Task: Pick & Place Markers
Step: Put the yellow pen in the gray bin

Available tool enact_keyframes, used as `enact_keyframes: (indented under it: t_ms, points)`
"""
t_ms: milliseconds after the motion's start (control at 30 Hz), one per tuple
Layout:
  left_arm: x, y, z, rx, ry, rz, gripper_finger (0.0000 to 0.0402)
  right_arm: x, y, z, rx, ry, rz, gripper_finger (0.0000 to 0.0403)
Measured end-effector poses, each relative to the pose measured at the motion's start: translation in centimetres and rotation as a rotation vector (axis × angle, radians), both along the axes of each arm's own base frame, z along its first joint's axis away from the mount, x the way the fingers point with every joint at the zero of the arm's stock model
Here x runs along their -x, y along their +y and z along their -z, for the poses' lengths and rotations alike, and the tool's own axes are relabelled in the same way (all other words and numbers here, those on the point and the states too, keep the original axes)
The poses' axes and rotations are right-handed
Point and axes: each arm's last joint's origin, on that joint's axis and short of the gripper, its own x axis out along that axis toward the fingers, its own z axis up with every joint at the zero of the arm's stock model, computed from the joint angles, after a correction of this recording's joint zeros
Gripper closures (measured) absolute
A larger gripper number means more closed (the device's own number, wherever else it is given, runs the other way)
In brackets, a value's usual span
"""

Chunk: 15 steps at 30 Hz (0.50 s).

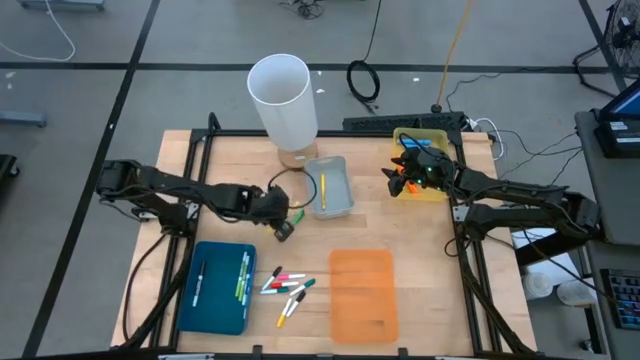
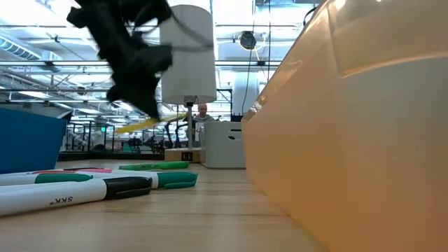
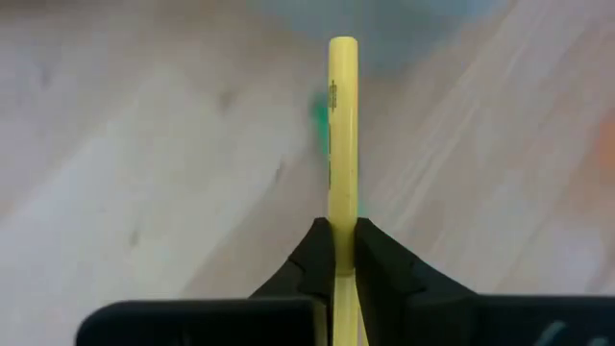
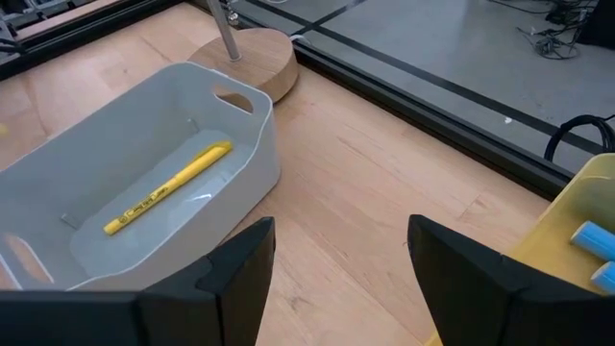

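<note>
My left gripper (image 1: 285, 222) hangs above the table's middle, just left of the grey tray (image 1: 330, 188), shut on a yellow marker (image 3: 342, 135). A second yellow marker (image 4: 168, 187) lies flat in that grey tray. Several markers (image 1: 287, 288) lie loose on the wood near the front, between the blue tray (image 1: 215, 290) and the orange tray (image 1: 363, 292). The blue tray holds a few markers too. My right gripper (image 4: 341, 240) waits open by the yellow tray (image 1: 428, 160) at the back right, touching nothing. My left gripper pinches the yellow marker's body (image 3: 342, 216) between its two fingertips (image 3: 380, 252). The fingers slant down from the table's left. One end of the marker sticks out well past the fingertips. In the low view the marker (image 2: 150, 123) hangs almost level, lifted clear of the table.
A tall white cylinder (image 1: 283, 95) on a round wooden base stands at the back, just behind the grey tray. The yellow tray holds blue markers (image 4: 591, 240). Bare wood lies between the grey tray and the yellow tray. A black frame borders the table.
</note>
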Motion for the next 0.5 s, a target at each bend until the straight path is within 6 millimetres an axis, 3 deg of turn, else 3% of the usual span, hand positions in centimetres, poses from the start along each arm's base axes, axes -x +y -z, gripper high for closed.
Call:
enact_keyframes:
  t_ms: [233,500]
  points:
    - [-2.8,1.7,-3.7,-0.099,-0.444,0.027,0.0354,0.0,0.0,-0.1,0.003,-0.006,0.000,0.0177]
    - [-5.2,5.1,-4.2,-0.199,-0.691,-0.047,0.0379,0.0,0.0,-0.1,0.003,-0.006,0.001,0.0177]
